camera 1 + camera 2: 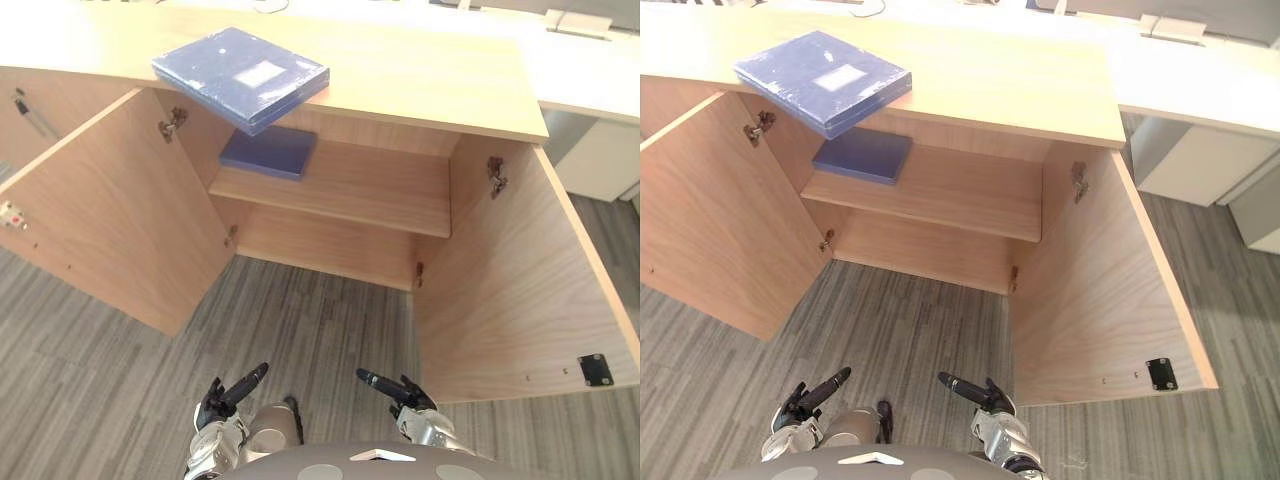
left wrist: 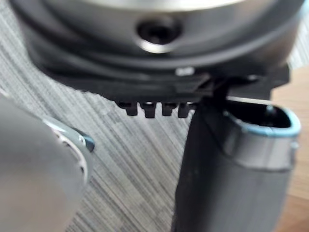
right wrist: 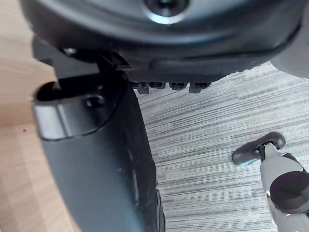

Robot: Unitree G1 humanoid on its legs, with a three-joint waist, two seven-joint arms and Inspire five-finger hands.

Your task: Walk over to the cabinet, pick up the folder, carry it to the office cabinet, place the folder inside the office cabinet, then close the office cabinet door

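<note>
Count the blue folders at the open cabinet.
2. One folder lies on the cabinet top, overhanging its front edge; the second folder on the inner shelf, at its left end. More may be hidden.

folder [image 1: 240, 78] atop cabinet [image 1: 430, 85], second folder [image 1: 268, 152] on shelf [image 1: 370, 185]

We see a cabinet [image 1: 420, 75] of pale, matt wood with a smooth grain, a blue folder [image 1: 240, 72] whose cover has a glossy plastic sheen, shiny metal hinges [image 1: 172, 123], and a floor [image 1: 300, 330] of grey, rough-looking striped carpet.

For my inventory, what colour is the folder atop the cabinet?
The folder is dark blue; the left eye view shows it best.
</note>
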